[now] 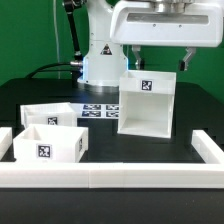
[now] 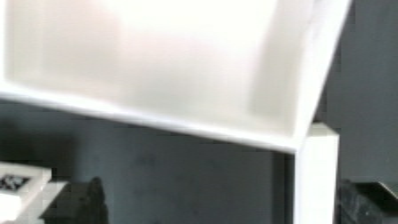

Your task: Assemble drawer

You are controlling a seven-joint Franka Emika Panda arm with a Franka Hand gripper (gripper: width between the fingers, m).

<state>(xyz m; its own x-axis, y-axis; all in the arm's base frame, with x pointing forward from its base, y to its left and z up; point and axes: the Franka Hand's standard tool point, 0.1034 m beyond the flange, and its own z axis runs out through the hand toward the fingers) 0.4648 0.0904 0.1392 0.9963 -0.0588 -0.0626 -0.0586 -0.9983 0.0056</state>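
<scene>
The large white boxy case (image 1: 147, 108) stands upright on the black table right of centre, with a tag on its upper front strip. Two small open-topped trays lie at the exterior view's left, one in front (image 1: 50, 144) with its tag facing the camera and one behind it (image 1: 48, 114). My gripper (image 1: 160, 62) hovers just above the case's top, open and empty. In the wrist view the case (image 2: 160, 60) fills most of the picture. The border wall (image 2: 313, 175) on the table shows between my spread fingers (image 2: 79, 205), close to one of them. My gripper (image 2: 228, 208) holds nothing.
The marker board (image 1: 97, 110) lies flat between the trays and the case. A long low white border wall (image 1: 120, 176) runs along the front and up both sides. The robot base (image 1: 100, 55) stands behind. A piece of a tag (image 2: 15, 182) shows at the wrist view's edge.
</scene>
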